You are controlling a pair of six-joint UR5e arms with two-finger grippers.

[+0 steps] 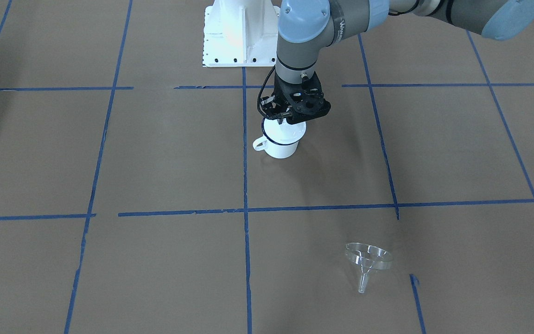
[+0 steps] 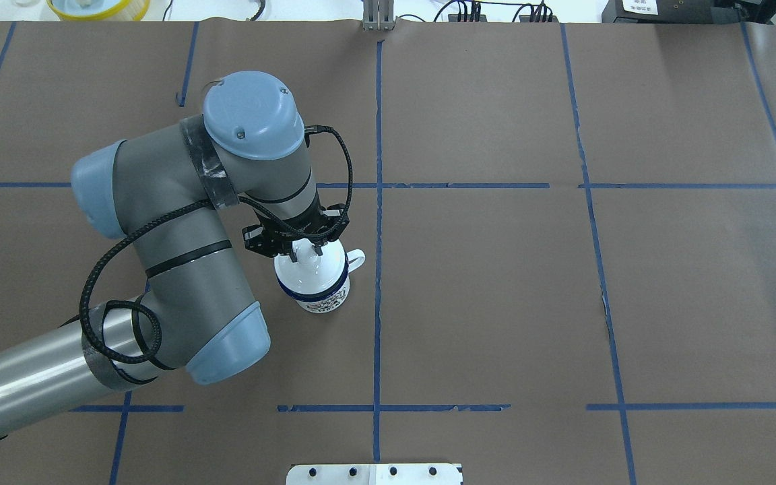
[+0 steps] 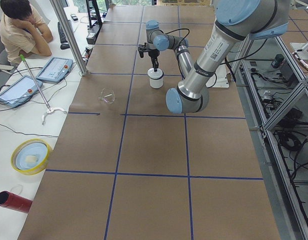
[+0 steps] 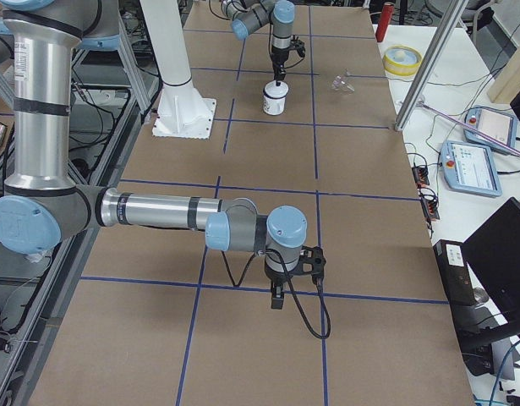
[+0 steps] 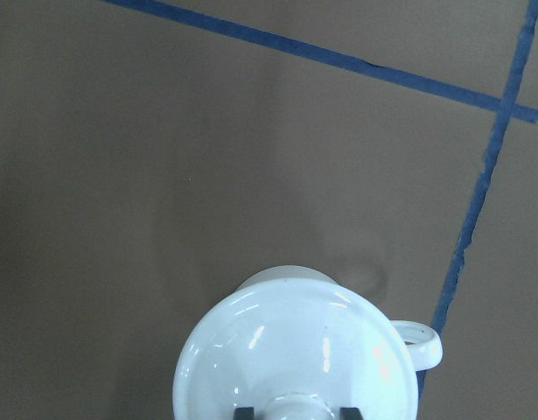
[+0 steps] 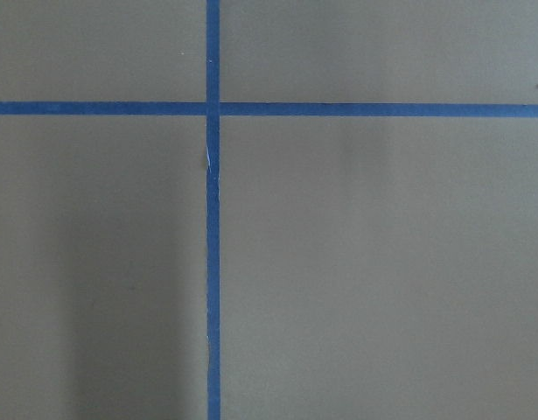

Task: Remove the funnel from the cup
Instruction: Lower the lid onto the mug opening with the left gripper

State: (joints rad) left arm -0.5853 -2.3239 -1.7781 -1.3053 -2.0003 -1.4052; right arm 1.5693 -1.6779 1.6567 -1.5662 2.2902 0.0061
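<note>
The clear funnel (image 1: 368,262) lies on its side on the brown paper, well apart from the cup, on the operators' side of the table; it also shows in the left view (image 3: 107,95) and the right view (image 4: 340,83). The white cup (image 1: 282,147) with a blue rim stands upright, covered by a white knobbed lid (image 2: 310,273). My left gripper (image 2: 306,252) points down over the cup, its fingers closed on the lid's knob (image 5: 295,404). My right gripper (image 4: 277,298) hangs low over bare paper far from both; it is open.
The white robot base (image 1: 239,32) stands behind the cup. Blue tape lines (image 6: 213,262) grid the paper. A metal post (image 3: 68,35), tablets (image 3: 53,69), a yellow bowl (image 3: 31,156) and a seated operator (image 3: 21,30) are beyond the table's edge opposite the base.
</note>
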